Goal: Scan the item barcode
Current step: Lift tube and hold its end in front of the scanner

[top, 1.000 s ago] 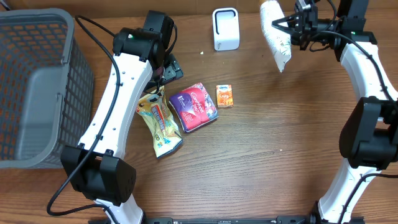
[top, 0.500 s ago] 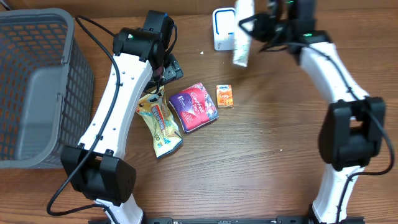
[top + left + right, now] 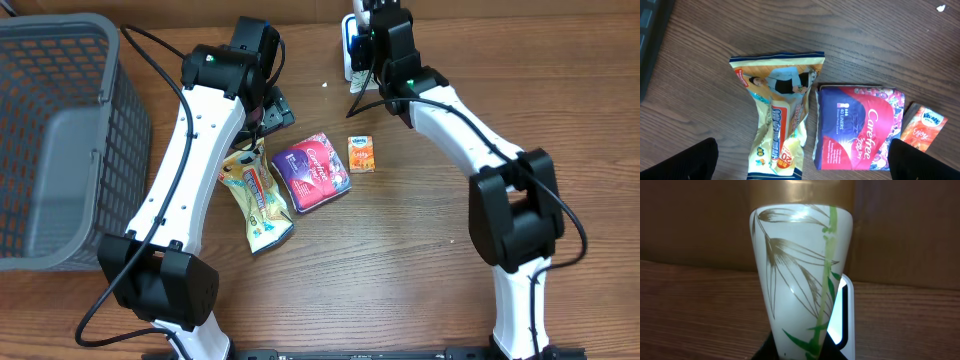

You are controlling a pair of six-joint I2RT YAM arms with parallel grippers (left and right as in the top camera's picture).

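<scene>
A brown wooden table (image 3: 450, 200) is carrying everything here, and its near part is showing only bare boards between the two white arms. Farther in, a yellow snack packet (image 3: 258, 195) is lying flat, with a purple Carefree pack (image 3: 312, 172) lying just beside it on the right and a small orange box (image 3: 361, 154) sitting close to that pack's far right corner. The left gripper (image 3: 270, 110) is hovering above the far end of the snack packet; in the left wrist view its dark fingertips (image 3: 690, 160) are showing at both lower corners with the packet and the purple pack between them, so the jaws are standing wide apart and holding nothing. Off to the left side, a grey mesh basket (image 3: 60, 150) is standing well apart from the goods. At the far edge, the right gripper (image 3: 375, 30) is reaching in over the white scanner (image 3: 349, 45), its jaws clamping the lower end of a white tube (image 3: 800, 280) printed with green and brown bamboo leaves. In the right wrist view the tube is standing upright, close in front of the scanner's bright window (image 3: 841, 315), partly covering it, with a brown wall rising behind.
</scene>
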